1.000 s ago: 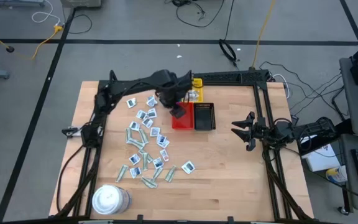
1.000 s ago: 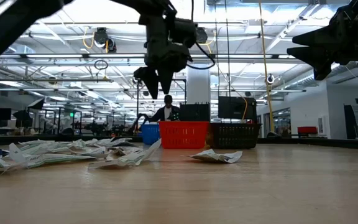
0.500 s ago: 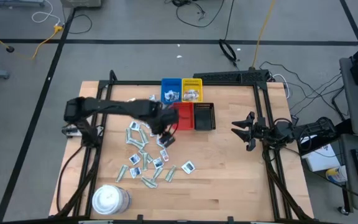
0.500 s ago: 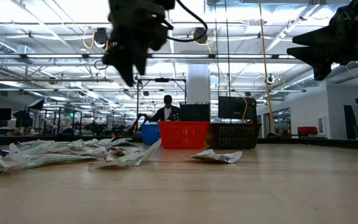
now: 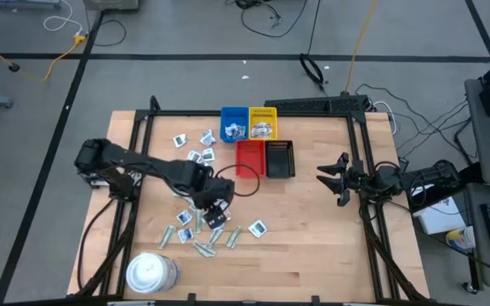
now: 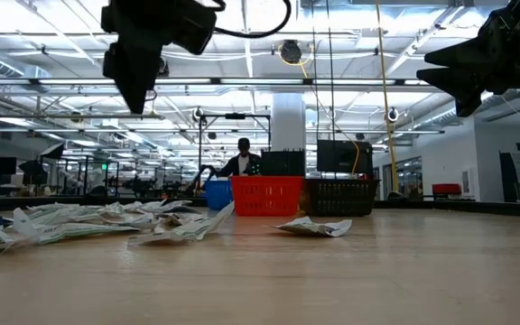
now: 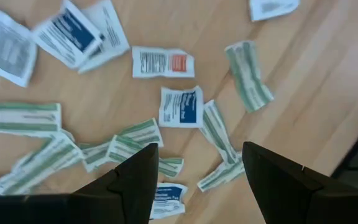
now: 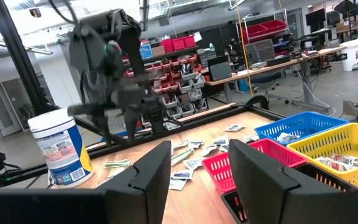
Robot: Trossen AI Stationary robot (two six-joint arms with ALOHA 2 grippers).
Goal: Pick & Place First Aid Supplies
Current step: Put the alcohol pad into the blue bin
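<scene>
Dozens in play: the first aid supplies [image 5: 198,208] lie scattered on the left half of the table [image 5: 313,246], flat on the wood, with a few strays up near the far trays.
Just changed: a second ago the left gripper [image 5: 215,206] was over the red tray [image 5: 248,159]; half a second back it was swinging to the pile's right edge; now it hangs above the middle of the scatter.
What that means: I'd call it a drop-off done and a return trip for the next packet.
Left gripper state: fingers spread wide with nothing between them, above the packets and not touching any, going by the left wrist view.
Likely target: a white square packet with a blue block [image 7: 181,106] sits just ahead of the spread fingers, though that's only my guess.
Right gripper [image 5: 340,178]: parked well off to the right above the table, exactly where it was a second ago; fingers apart, holding nothing.
Already sorted: some packets show in the blue tray [image 5: 234,124] and the yellow tray [image 5: 263,123].
Materials: thin crinkly paper wrappers, white squares and narrow grey-green strips [image 7: 248,76], several overlapping; plastic mesh trays; smooth pale wooden top.
Bystander: big white tub [image 5: 149,273] at the near left.
</scene>
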